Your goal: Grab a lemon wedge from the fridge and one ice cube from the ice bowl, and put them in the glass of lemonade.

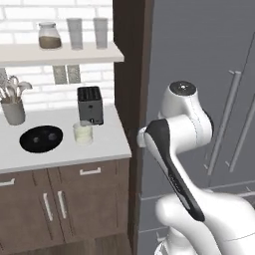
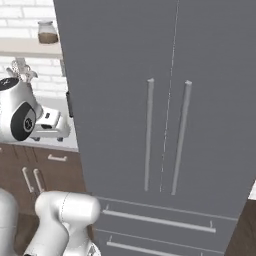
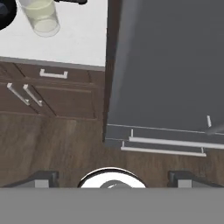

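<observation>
Hovering before the fridge (image 3: 166,65), the gripper (image 3: 112,177) spreads its fingers (image 3: 43,177) wide, holding nothing.

Fridge (image 2: 125,75) shut — lemonade glass (image 1: 82,133) beside ice bowl (image 1: 30,144)

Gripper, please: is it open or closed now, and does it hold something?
Gripper: open, fingertips wide apart, holding nothing.

The fridge (image 2: 125,90) is showing matt grey with silvery metal handles (image 2: 148,132); the counter (image 1: 94,147) is looking smooth white over dark wood cabinets (image 1: 64,199).
</observation>
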